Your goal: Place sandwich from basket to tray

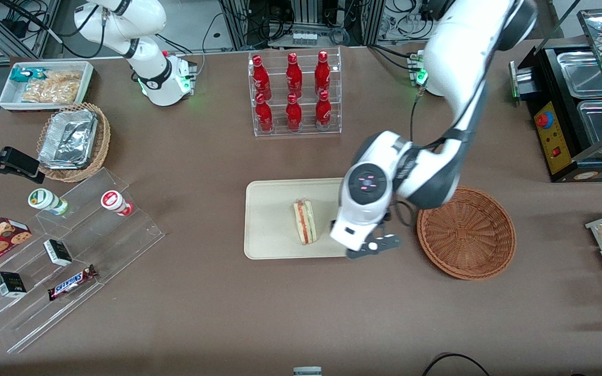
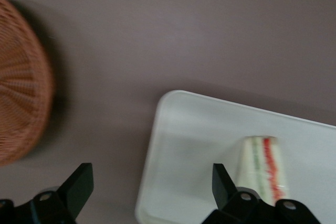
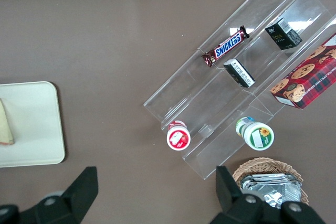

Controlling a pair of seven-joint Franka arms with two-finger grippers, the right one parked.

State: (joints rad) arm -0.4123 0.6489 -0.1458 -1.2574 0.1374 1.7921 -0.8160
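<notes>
1. A wide brown table (image 1: 217, 303) fills the scene, seen from the front and from the wrist cameras.
2. The white left arm (image 1: 437, 104) reaches down over the table's middle.
3. A round reddish-brown wicker basket (image 1: 466, 233) sits on the table toward the working arm's end, just beside the tray, with nothing in it.
4. A flat cream tray (image 1: 272, 219) with rounded corners lies near the table's middle, nearer the front camera than a clear rack of red bottles (image 1: 294, 91).
5. The gripper (image 1: 371, 249) hangs over the tray's edge on the basket side, its two dark fingers (image 2: 77, 184) spread wide apart and holding nothing.
6. The sandwich (image 1: 304, 221), a pale wedge with red and green filling stripes, rests on the tray, close beside the gripper but not touched by it.
</notes>
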